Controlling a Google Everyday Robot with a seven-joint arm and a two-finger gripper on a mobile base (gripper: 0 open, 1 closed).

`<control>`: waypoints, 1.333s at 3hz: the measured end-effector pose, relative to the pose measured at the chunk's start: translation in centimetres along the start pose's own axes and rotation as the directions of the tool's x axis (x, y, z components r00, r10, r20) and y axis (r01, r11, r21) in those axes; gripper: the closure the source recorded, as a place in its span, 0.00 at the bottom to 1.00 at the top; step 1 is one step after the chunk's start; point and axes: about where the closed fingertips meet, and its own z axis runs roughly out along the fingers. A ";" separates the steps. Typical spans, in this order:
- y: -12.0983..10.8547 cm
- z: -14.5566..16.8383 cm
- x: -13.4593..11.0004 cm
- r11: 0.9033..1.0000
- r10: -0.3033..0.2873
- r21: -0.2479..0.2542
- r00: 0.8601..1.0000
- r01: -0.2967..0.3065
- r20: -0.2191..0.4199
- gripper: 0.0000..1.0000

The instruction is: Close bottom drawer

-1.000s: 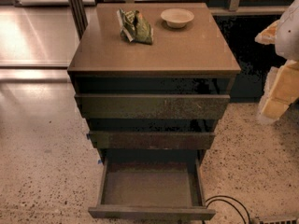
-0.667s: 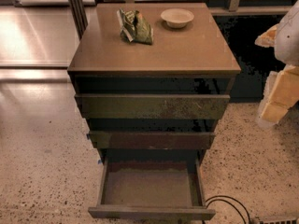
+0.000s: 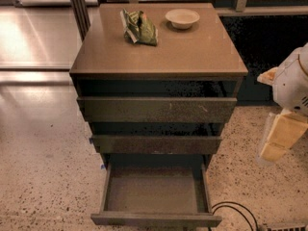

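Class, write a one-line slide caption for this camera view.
Bottom drawer open and empty; claw hangs right of the cabinet; bowl and green packet on top.

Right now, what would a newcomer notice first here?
The bottom drawer stands pulled far out at the foot of the brown cabinet, showing its grey-brown floor. On the cabinet's top sit a crumpled green snack bag and a small pale bowl. The gripper hangs at the right edge, apart from the cabinet.
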 end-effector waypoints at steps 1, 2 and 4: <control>2.6 3.5 2.1 0.999 0.040 -0.033 0.999 -0.041 -0.035 0.00; 5.1 7.3 3.8 0.995 0.067 -0.067 0.996 -0.071 -0.061 0.00; 6.9 11.5 5.0 0.990 0.101 -0.090 0.994 -0.104 -0.037 0.00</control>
